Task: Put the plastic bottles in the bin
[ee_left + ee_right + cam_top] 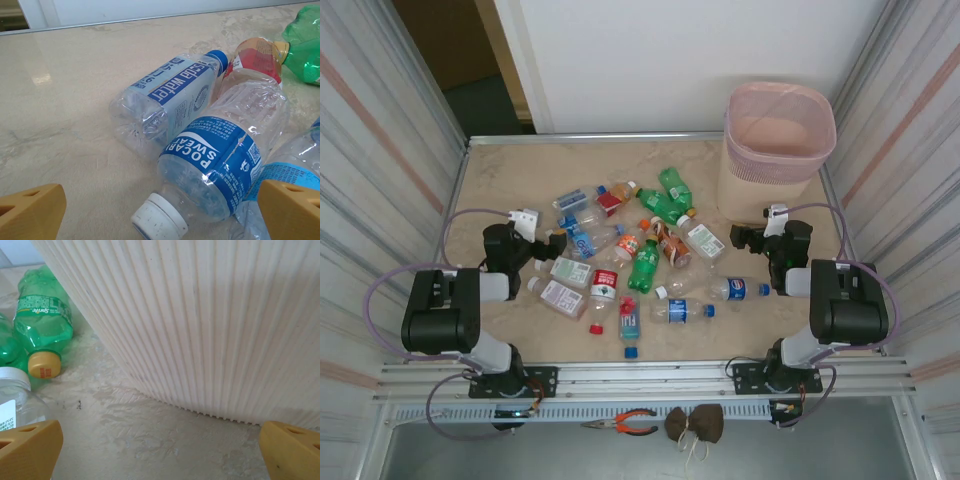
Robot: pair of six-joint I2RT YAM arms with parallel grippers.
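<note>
Pocari bottle (215, 165) lies on its side between the left gripper's (160, 212) spread jaws, white cap toward the wrist, nothing gripped. Touching it just beyond is a soda-water bottle (170, 95), blue cap pointing away. Past the right-hand finger (290, 210) lie a red-label bottle (255, 57) and a crushed green bottle (305, 45). Left of these jaws is bare table (65, 100), open room out to the far edge.

From above, bottles (630, 255) are heaped mid-table between the two grippers, all lying down, clear or green, with blue, red, white and orange caps. A bottle's red cap (595, 327) and another's blue cap (630, 351) sit on the near side of the heap.

Bin (780, 150) stands upright straight ahead of the right gripper (160, 450). It is pale pink with a perforated band under the rim. Right jaws are wide apart and empty, with the ribbed bin wall close in front blocking the way ahead. Left of those jaws lie a Sprite bottle (42, 320), yellow cap toward the wrist, and a clear white-capped bottle (15, 405) by the left finger. Corrugated walls (380, 150) close both table sides. Pliers (635, 422) lie on the ledge below the arm bases.
</note>
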